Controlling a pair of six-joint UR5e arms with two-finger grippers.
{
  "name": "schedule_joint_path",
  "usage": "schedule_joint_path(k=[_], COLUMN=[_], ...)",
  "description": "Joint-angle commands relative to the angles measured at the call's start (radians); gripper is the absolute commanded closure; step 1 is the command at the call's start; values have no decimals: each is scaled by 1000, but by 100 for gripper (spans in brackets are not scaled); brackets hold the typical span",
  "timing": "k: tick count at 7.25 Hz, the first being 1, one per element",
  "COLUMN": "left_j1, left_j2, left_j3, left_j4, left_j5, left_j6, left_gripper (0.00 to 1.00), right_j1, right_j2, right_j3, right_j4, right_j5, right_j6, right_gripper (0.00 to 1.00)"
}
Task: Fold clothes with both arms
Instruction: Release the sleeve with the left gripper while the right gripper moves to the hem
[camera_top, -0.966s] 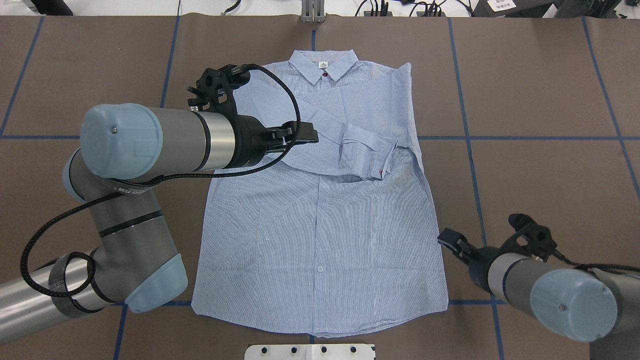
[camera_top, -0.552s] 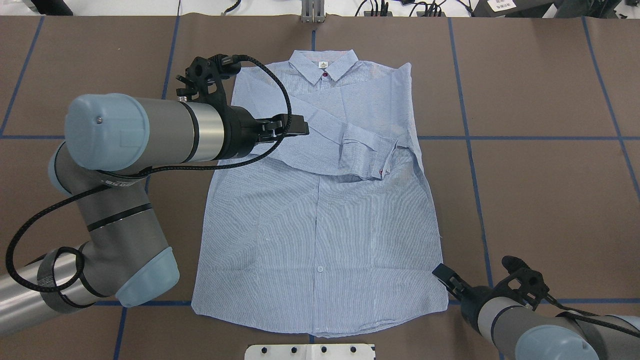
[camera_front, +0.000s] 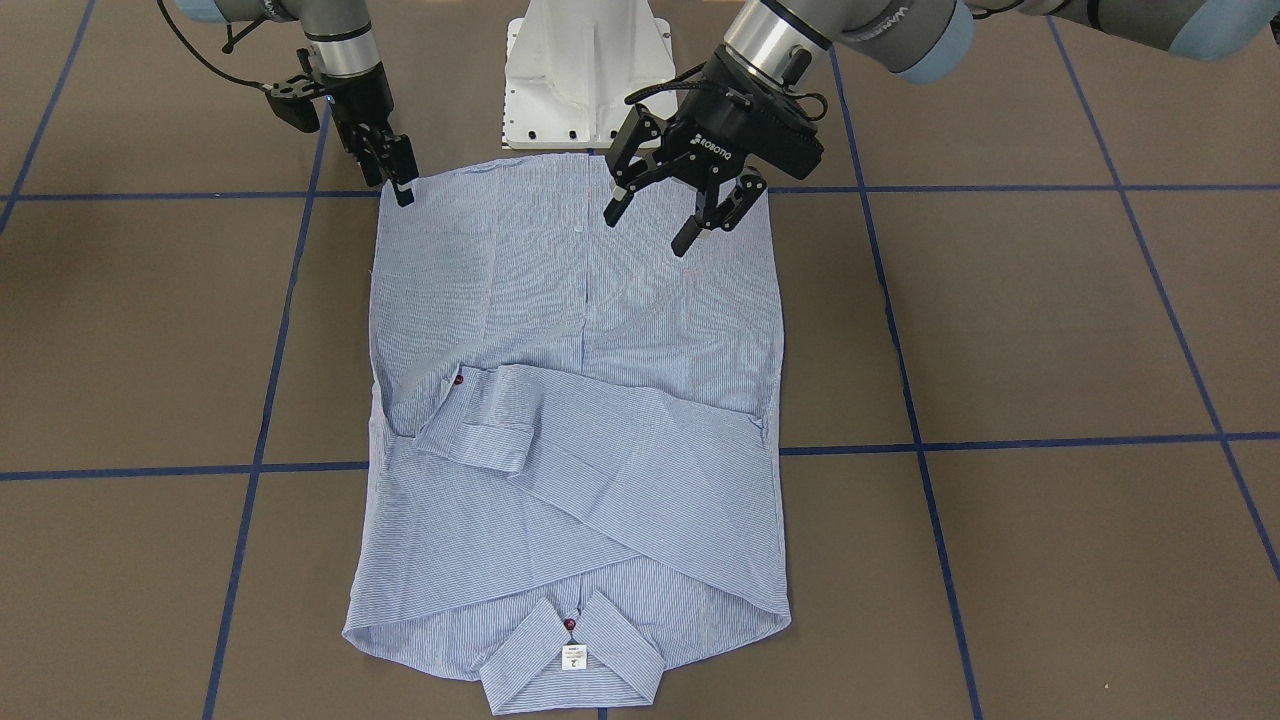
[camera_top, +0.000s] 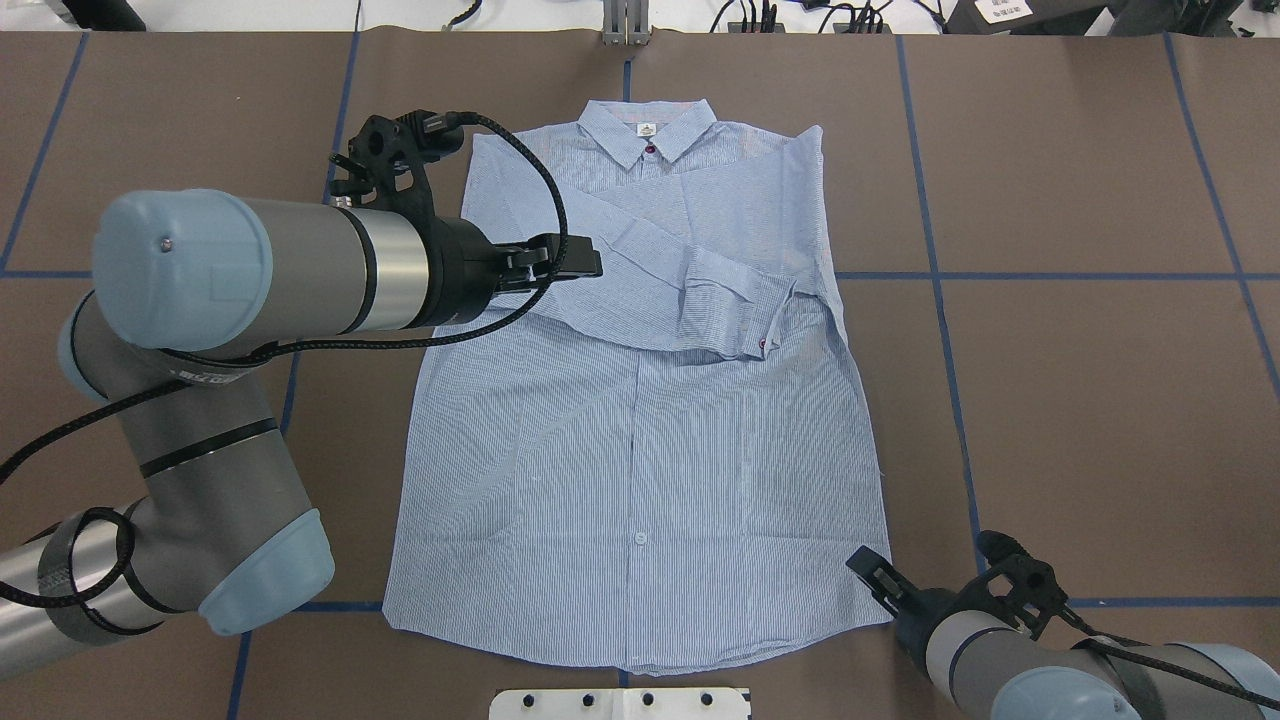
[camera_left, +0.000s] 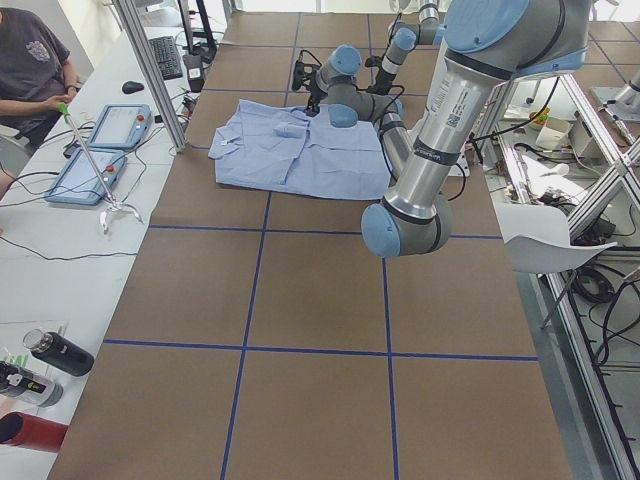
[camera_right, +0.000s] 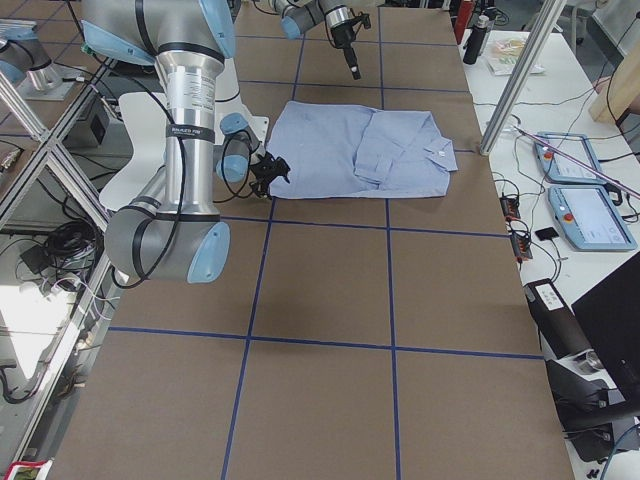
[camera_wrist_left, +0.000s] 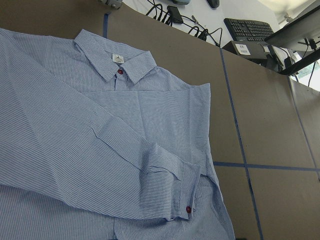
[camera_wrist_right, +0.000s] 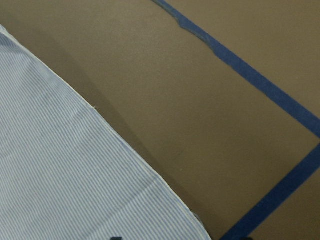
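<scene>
step: likely hem fold | left hand (camera_front: 648, 228) spread, empty | right hand (camera_front: 401, 186) beside shirt (camera_front: 580, 330) corner, opening unclear | next: grip both hem corners

Brown table (camera_top: 1100, 400) — blue tape grid (camera_top: 1050, 276), white pedestal (camera_front: 588, 70)

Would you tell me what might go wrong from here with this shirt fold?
The right hand sits at one hem corner of the light blue striped button-up shirt, which lies flat; it may miss the cloth. The left hand hangs open, so a one-sided lift could skew the fold and disturb the crossed sleeves.
</scene>
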Motion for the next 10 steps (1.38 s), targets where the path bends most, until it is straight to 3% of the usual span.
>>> schedule_joint_path(k=[1,2,3,4,7,10], left_j1=[1,1,1,3,1,53], left_j2=[5,5,5,6,99,224], left_j3=[-4,-4,-2,-1,-56,-120], left_j4=[1,1,1,1,1,6], left_j5=[0,0,0,0,2,2], left_j6=[-5,-5,-5,-5,-6,-132], left_gripper=[17,17,17,17,17,17], right_j1=[-6,-9,-17,-24,-34,-34], right_j2=[4,4,2,1,-10,-7], right_j3=[2,2,4,6,39,48], right_j4=[0,0,-3,-3,-46,-46], right_j5=[1,1,1,0,-3,-3], right_j6=[22,22,22,20,20,20], right_gripper=[48,63,88,100,100,78])
